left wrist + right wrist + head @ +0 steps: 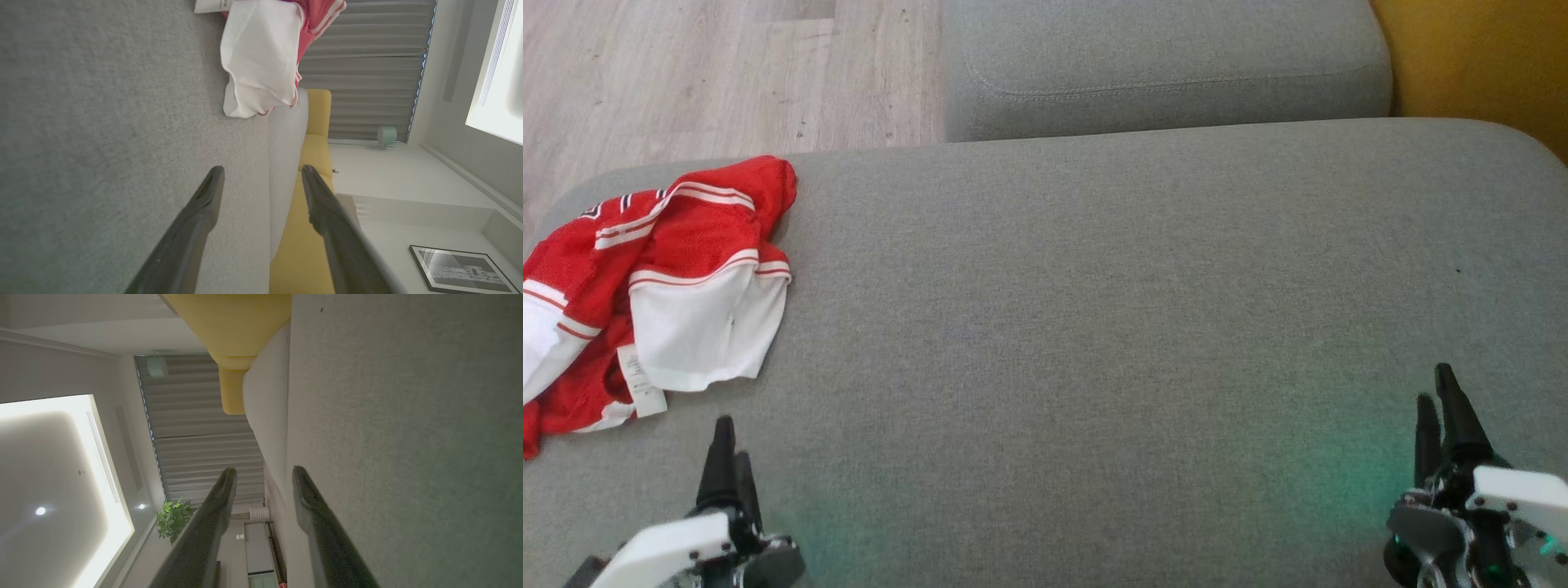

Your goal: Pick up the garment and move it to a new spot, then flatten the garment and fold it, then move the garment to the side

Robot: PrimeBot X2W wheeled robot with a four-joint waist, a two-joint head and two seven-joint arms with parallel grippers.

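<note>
The garment (pixel 662 286) is a red and white jersey lying crumpled at the far left of the grey cushion (pixel 1111 278), part of it running past the left edge of the head view. Its white sleeve (pixel 261 61) lies ahead of my left gripper in the left wrist view. My left gripper (pixel 731 437) hovers just below the garment's near edge, open and empty, apart from the cloth. My right gripper (pixel 1437 392) stands at the lower right, far from the garment, its fingers (pixel 220 498) parted with nothing between them.
A second grey cushion (pixel 1160 65) lies behind the first. A yellow seat (pixel 1486 57) is at the back right. Wooden floor (pixel 703 73) lies beyond the cushion's left rear corner.
</note>
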